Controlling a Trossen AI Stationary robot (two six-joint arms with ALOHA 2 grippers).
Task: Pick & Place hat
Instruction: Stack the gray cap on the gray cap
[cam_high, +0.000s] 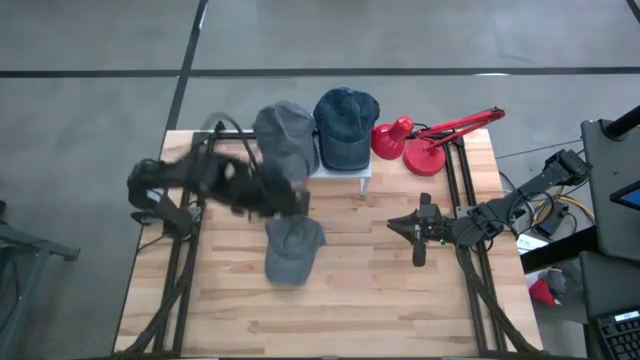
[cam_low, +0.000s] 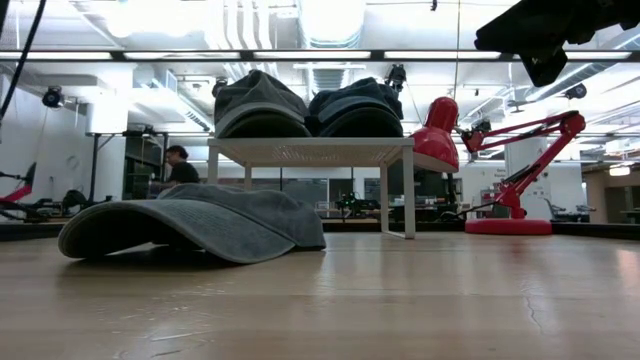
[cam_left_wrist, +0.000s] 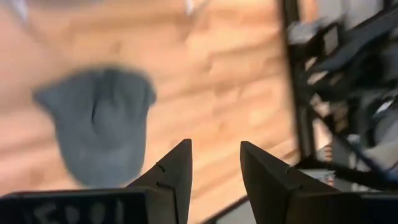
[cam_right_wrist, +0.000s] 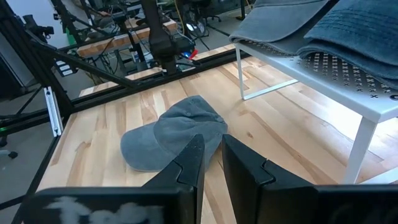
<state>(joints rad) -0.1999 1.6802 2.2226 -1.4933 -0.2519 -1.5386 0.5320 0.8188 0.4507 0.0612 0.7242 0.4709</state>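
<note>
Left gripper (cam_left_wrist: 214, 165), jaws seemingly parted and empty, hovers beside grey cap (cam_high: 291, 249) on table (cam_high: 380, 290).

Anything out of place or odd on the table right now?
One gray cap lies flat on the table, apart from the two caps, gray and blue, on the white rack. Nothing looks spilled or damaged. The left gripper hangs open above the lone cap.
</note>
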